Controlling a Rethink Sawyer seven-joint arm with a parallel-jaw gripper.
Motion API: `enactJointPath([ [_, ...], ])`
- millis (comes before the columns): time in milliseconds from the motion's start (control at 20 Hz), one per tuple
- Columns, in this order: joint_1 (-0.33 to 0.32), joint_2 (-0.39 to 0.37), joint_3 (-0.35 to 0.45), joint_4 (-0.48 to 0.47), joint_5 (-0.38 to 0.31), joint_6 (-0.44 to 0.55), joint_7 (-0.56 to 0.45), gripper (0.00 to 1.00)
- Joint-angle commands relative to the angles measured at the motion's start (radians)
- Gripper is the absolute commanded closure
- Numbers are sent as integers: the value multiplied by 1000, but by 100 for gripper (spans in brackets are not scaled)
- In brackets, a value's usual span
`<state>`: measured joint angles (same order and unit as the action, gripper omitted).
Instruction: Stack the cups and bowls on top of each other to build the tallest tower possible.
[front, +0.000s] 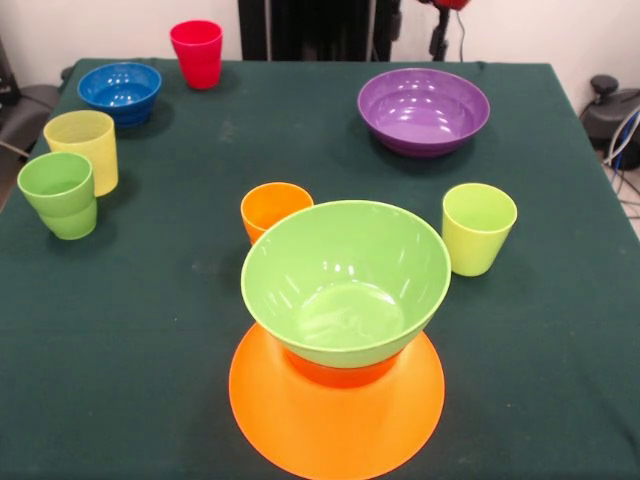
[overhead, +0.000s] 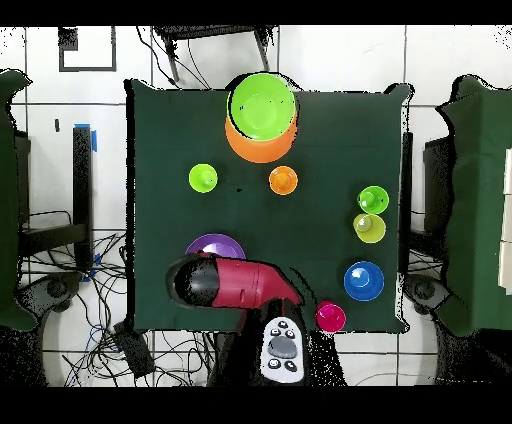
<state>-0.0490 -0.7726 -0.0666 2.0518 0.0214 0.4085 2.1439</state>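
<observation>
You can see the tower (front: 340, 370) at the near edge of the desk (front: 150, 330): the big orange bowl (front: 335, 425) is upside down at the bottom, a small red-orange bowl (front: 335, 374) sits on it, and the green bowl (front: 345, 280) sits on top, open side up. The orange cup (front: 274, 210) stands just behind the green bowl, and the lime green cup (front: 478, 228) is close by on one side. The purple bowl (front: 424, 110) sits farther back. On the other side, the green cup (front: 60, 195) and the pale yellow cup (front: 84, 150) stand side by side, with the blue bowl (front: 120, 93) and red cup (front: 197, 53) behind them. From above, the red arm (overhead: 230, 283) lies over the purple bowl's edge. You cannot see the hand, so you cannot tell if it is released or clenched.
</observation>
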Motion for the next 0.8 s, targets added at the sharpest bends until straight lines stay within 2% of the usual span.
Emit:
enactJointPath([
  [50,53,125,77,142,69,-221,266,0],
  [350,96,196,86,141,106,-319,305,0],
  [800,135,260,103,107,147,-373,341,0],
])
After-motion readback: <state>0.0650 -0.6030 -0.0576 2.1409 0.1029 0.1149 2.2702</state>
